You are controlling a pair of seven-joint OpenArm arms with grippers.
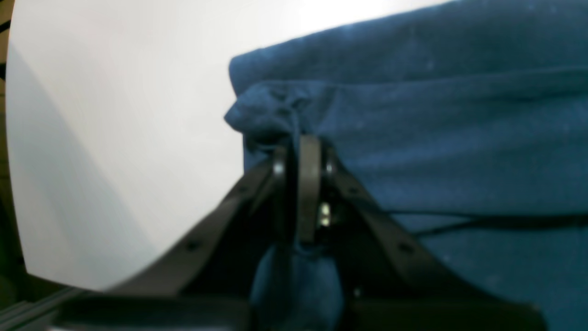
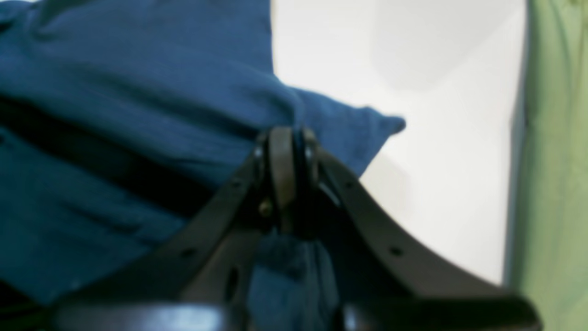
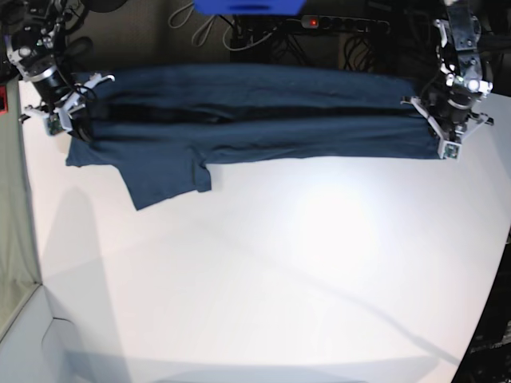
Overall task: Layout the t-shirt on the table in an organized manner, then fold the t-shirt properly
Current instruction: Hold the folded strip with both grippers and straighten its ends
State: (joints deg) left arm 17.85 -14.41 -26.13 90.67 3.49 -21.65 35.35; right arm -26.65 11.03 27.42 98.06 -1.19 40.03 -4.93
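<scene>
The dark navy t-shirt (image 3: 255,120) is stretched in a long band across the far side of the white table (image 3: 279,263), with one sleeve (image 3: 164,179) lying flat toward the near side at the left. My left gripper (image 3: 437,128) is shut on the t-shirt's right end; in the left wrist view its jaws (image 1: 301,142) pinch a bunched corner of t-shirt (image 1: 436,138). My right gripper (image 3: 70,120) is shut on the t-shirt's left end; in the right wrist view it (image 2: 287,133) clamps a fold of t-shirt (image 2: 138,92).
Black cables and a power strip (image 3: 343,24) lie behind the table's far edge. A blue object (image 3: 247,6) sits at the top. A green surface (image 2: 556,161) borders the table on the left of the base view. The table's curved edge (image 3: 487,303) runs down the right.
</scene>
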